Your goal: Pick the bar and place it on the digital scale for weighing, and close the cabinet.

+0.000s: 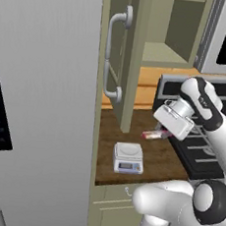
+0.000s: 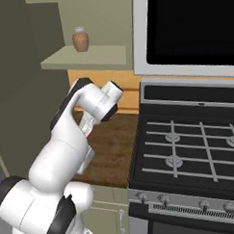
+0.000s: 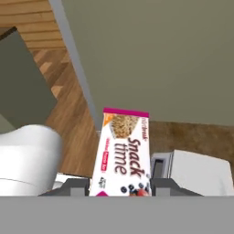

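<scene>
My gripper (image 1: 163,133) is shut on the bar (image 1: 153,135), a pink and white wrapped snack bar, and holds it in the air above the wooden counter (image 1: 154,159). In the hand view the bar (image 3: 122,151) stands up between the fingertips of the gripper (image 3: 119,187). The digital scale (image 1: 128,157) sits on the counter near its front edge, below and left of the bar, and the scale (image 3: 196,171) shows just right of the bar. The cabinet door (image 1: 122,52) with its curved grey handle (image 1: 113,58) stands open.
A large grey refrigerator (image 1: 37,102) fills the left side. A black stove (image 2: 188,149) stands right of the counter, with a microwave (image 2: 192,29) above it. A small brown vase (image 2: 80,38) sits on the cabinet shelf (image 2: 87,57).
</scene>
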You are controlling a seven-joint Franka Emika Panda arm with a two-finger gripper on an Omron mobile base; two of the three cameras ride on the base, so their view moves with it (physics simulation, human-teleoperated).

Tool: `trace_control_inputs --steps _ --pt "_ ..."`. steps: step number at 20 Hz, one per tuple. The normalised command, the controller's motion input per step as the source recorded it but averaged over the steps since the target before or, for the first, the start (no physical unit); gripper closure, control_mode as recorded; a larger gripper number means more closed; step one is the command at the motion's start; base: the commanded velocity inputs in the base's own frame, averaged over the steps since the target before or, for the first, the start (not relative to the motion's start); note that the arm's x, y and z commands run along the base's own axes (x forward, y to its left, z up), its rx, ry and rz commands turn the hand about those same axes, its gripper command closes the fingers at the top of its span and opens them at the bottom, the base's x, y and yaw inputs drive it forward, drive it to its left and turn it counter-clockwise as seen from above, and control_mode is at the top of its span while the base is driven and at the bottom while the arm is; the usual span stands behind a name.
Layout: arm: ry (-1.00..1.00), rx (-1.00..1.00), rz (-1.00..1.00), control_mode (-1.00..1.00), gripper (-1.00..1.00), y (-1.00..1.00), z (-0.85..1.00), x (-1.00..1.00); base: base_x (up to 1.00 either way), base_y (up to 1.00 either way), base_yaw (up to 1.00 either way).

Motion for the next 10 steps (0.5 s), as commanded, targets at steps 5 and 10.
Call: trace_control_inputs --steps 5,10 --pt "0.0 0.0 0.18 -1.0 1.0 0.25 -0.45 0.0 0.0 0.0 0.0" --pt "0.0 0.0 0.16 -1.0 1.0 0.19 -0.39 0.04 0.0 0.0 0.0"
